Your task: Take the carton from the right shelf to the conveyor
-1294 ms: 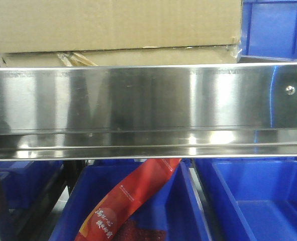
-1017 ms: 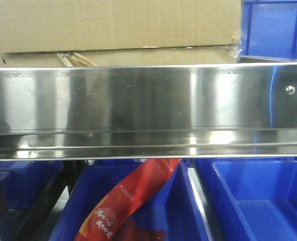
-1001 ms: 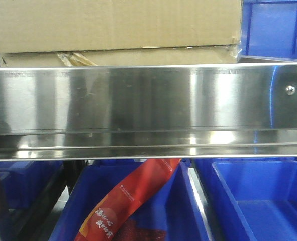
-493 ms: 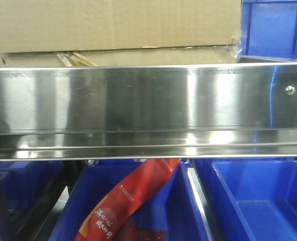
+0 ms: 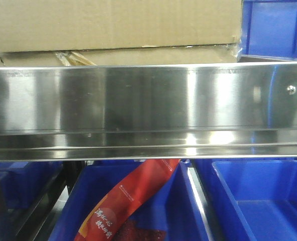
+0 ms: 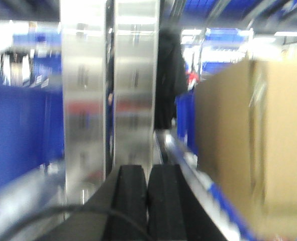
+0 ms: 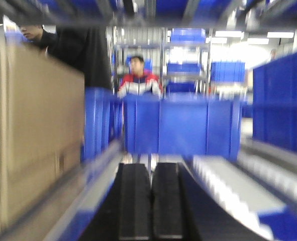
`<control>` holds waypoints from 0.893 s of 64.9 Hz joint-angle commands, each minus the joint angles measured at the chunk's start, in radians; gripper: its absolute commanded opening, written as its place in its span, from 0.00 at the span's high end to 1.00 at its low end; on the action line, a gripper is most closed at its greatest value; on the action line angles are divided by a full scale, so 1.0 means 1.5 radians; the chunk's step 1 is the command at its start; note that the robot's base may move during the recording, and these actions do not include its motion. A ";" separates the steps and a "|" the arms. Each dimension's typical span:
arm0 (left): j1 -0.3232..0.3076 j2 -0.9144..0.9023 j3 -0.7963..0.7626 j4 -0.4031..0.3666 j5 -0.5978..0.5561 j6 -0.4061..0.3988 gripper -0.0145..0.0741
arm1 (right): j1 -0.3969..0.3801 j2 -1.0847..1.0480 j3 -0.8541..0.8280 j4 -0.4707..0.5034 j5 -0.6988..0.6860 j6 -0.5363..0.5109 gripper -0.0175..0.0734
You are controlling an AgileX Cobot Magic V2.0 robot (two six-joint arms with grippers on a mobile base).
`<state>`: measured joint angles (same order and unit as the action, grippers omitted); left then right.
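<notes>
Above the shelf rail (image 5: 148, 100), carton (image 5: 118, 25) looks stiff, light (a guess); squeeze its ends; left claw (image 6: 148, 175), right claw (image 7: 151, 173) both pressed together.

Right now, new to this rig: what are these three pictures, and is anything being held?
This is a two-armed robot on a mobile base. The front camera faces the front rail of a stainless-steel shelf. A brown carton sits above the rail and blue bins sit below, with a red packet in one. The other two pictures, both blurred, come from a camera on each wrist. The left tool has the carton on its right, and the right tool has it on its left. Both tools look shut and hold nothing.
</notes>
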<state>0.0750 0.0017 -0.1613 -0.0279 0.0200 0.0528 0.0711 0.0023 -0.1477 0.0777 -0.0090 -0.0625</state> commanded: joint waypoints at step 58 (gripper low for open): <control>-0.224 0.446 -0.534 -0.011 0.273 0.000 0.28 | 0.101 0.401 -0.429 0.003 0.129 0.035 0.19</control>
<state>-0.1776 0.5977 -0.9024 -0.0313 0.4250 0.0528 0.1783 0.5391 -0.7244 0.0784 0.1128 -0.0137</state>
